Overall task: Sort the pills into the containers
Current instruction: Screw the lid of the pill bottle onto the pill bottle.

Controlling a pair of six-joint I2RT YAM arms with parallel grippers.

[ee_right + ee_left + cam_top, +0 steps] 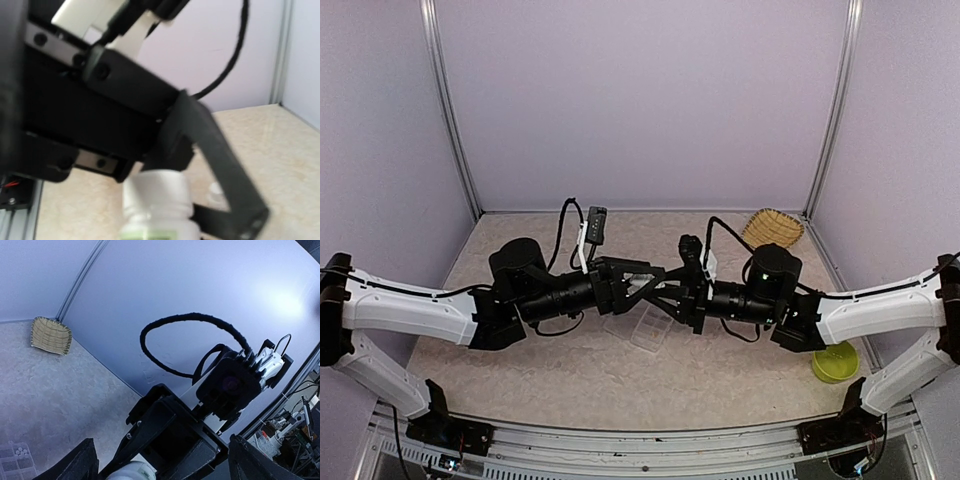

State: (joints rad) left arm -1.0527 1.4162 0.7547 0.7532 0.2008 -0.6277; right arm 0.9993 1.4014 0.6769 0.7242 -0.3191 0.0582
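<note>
Look at the middle of the table [570, 385], where your two arms meet nose to nose. Your right gripper [673, 292] is closed tight, and it seems to have the white bottle [157, 200] by its body. The bottle is held on its side, with its top to the left. Your left gripper [658, 277] comes at it from the left. It is wide open and has hold of nothing. Its two fingers [75, 462] stand far apart, one on each side of the bottle's top, and I cannot tell if they touch it. That is the thing to mind: the top sits right in the mouth of the left gripper, so I think that arm is the one to close on it. The clear box [645, 332] lies on the table just under both grippers, a little nearer to you. A few white pills [20, 451] lie in one of its small pockets
</note>
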